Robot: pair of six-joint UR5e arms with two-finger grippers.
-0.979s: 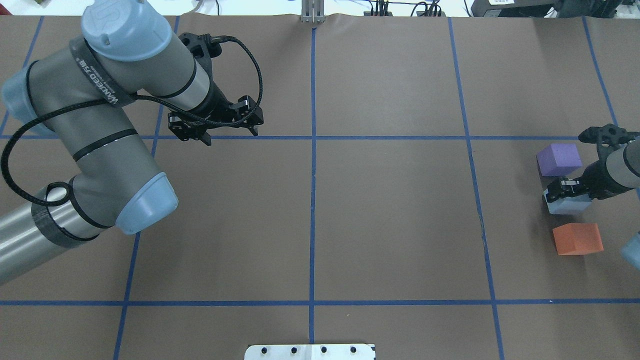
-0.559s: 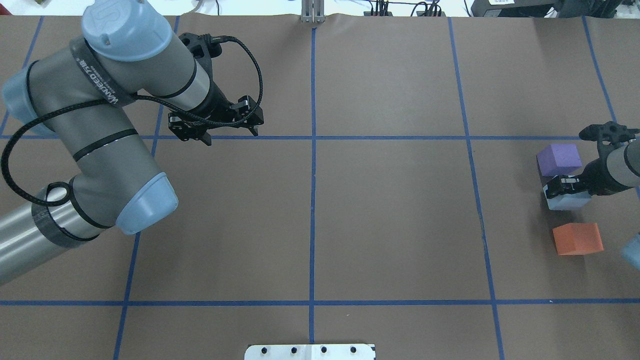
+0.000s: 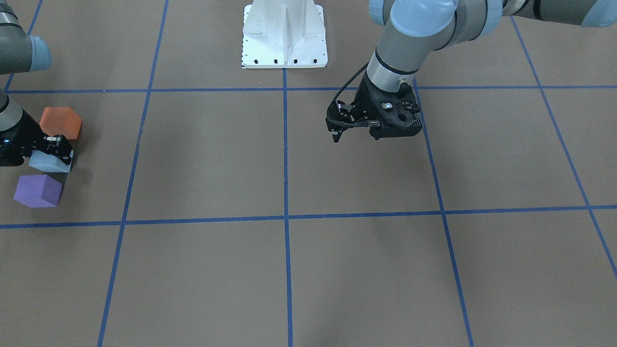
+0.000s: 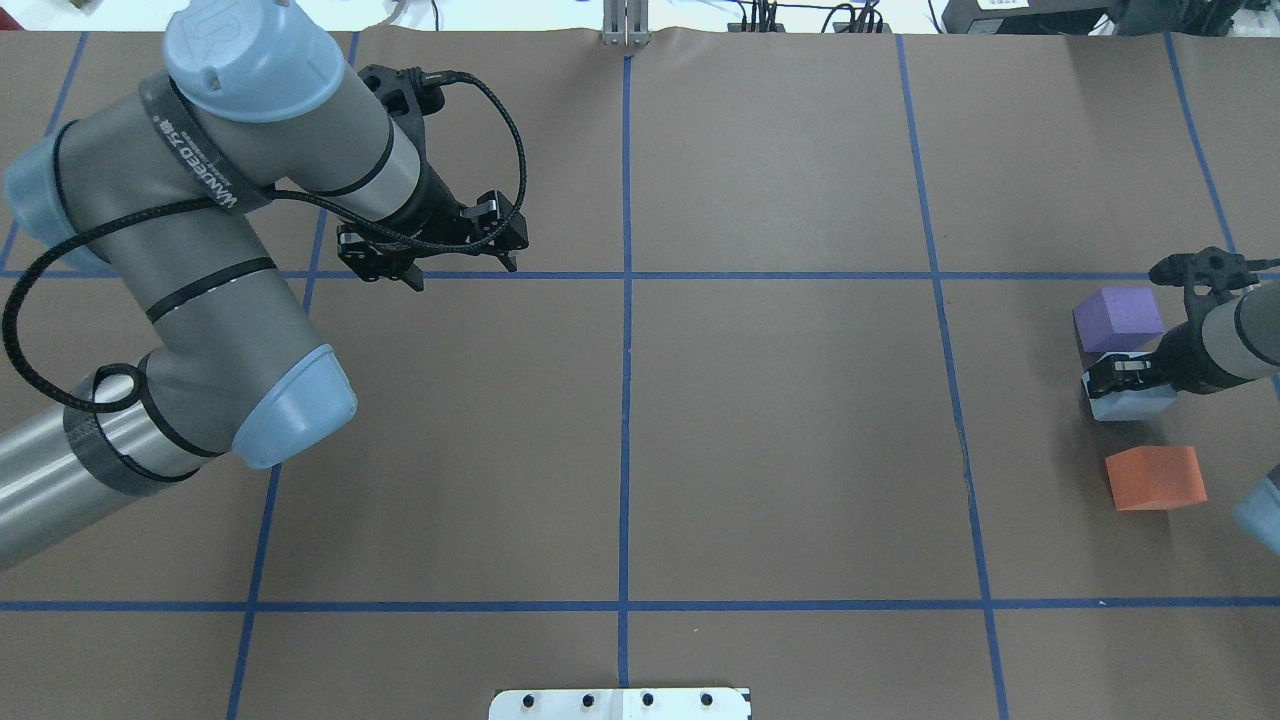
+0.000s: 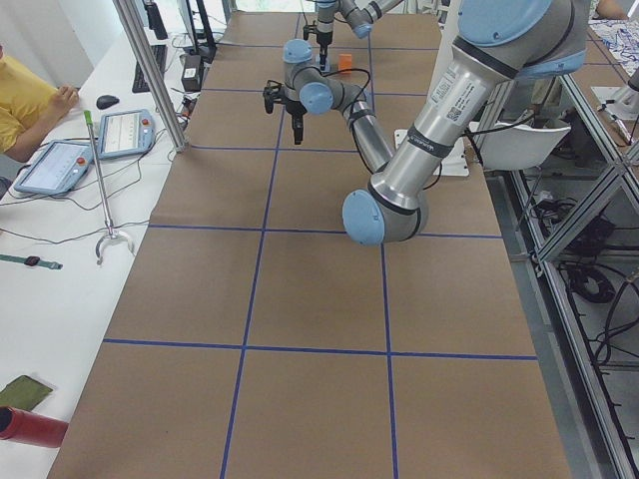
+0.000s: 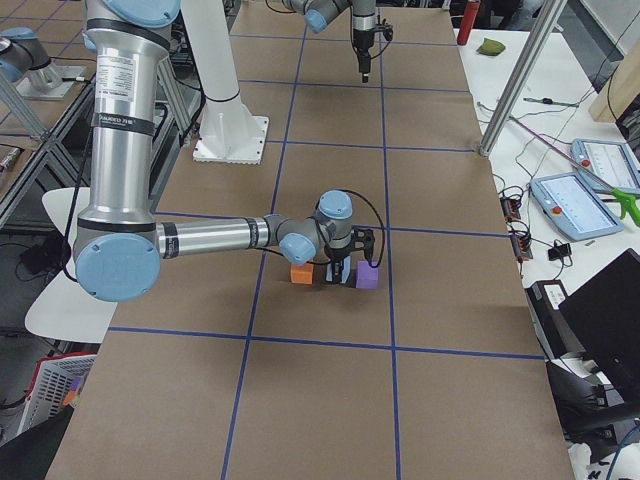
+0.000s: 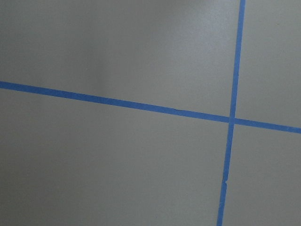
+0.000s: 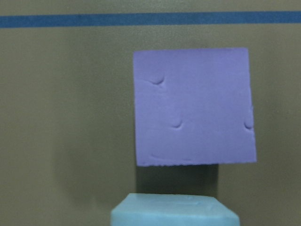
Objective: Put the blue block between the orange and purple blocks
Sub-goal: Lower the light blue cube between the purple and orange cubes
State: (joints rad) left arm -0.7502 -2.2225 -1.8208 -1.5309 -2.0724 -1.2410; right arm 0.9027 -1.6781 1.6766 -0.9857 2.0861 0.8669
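Nearest the robot, at the right end of the table (image 4: 800, 450), sits the orange block (image 4: 1155, 478). Just beyond it the blue block (image 4: 1135, 405) sits low in the gap, at or close to the surface, with the right gripper (image 4: 1120, 375) seemingly clamped on it from above. The purple block (image 4: 1118, 318) lies just past that, nearer to blue than orange is. Farther out on the left, the left gripper (image 4: 463, 272) hangs splayed and empty over a tape line (image 4: 800, 275). The risk, I judge, is in the release: the spreading fingers could drag blue askew. Against a second ago, blue and its gripper have crept away from orange toward purple; the left arm has not moved.
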